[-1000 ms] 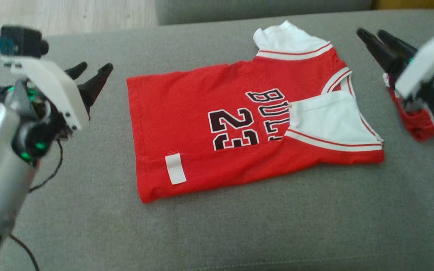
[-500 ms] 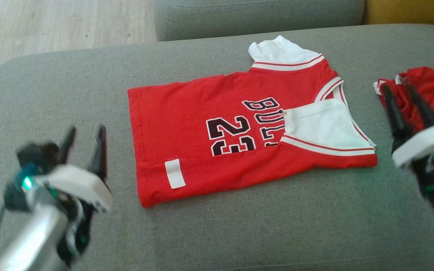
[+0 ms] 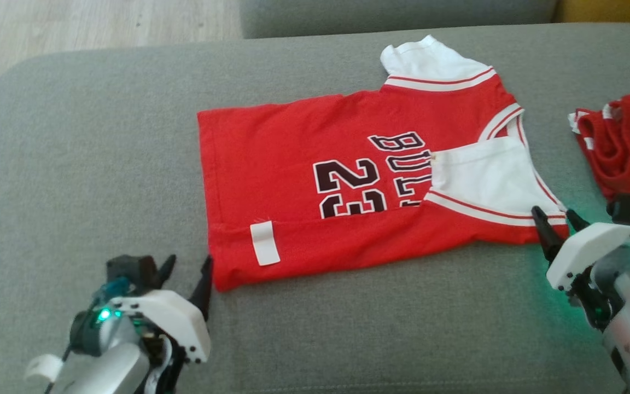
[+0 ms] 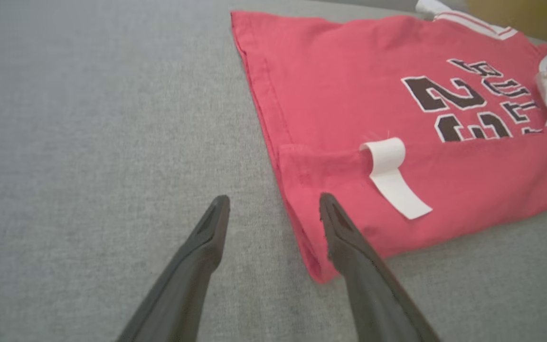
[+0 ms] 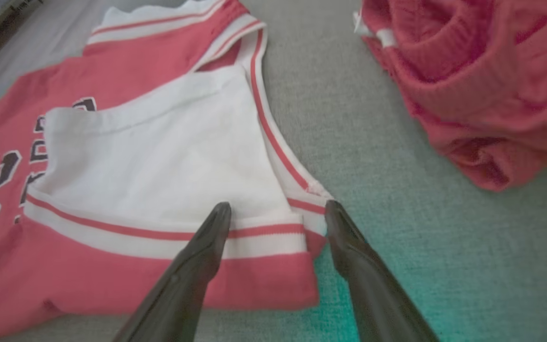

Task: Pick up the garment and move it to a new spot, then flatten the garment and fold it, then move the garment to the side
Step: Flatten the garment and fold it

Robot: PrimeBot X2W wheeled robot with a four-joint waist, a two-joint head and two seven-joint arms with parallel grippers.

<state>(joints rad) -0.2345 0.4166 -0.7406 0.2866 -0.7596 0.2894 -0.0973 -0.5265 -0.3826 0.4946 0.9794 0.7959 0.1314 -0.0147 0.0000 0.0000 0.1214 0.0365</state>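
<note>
A red jersey (image 3: 293,148) with a black "23" and white sleeves lies flat on the grey sofa cushion (image 3: 101,164), its near long edge folded over. A white label (image 3: 264,243) sits on that fold. My left gripper (image 3: 189,261) is open at the jersey's near left corner. In the left wrist view one finger of the left gripper (image 4: 273,198) overlaps the hem of the jersey (image 4: 349,95). My right gripper (image 3: 553,213) is open at the near right corner. In the right wrist view the right gripper (image 5: 278,205) straddles the striped sleeve edge of the jersey (image 5: 112,76).
A second, crumpled red garment (image 3: 626,148) lies on the cushion to the right of the jersey, close to my right arm; the right wrist view shows this garment (image 5: 482,85) too. The sofa back (image 3: 391,13) runs along the far side, and wooden floor (image 3: 74,22) lies beyond the cushion's far left.
Both arms have come down and toward me, from beside the jersey's far ends to its two near corners. The head camera has shifted slightly; the jersey lies as before.
</note>
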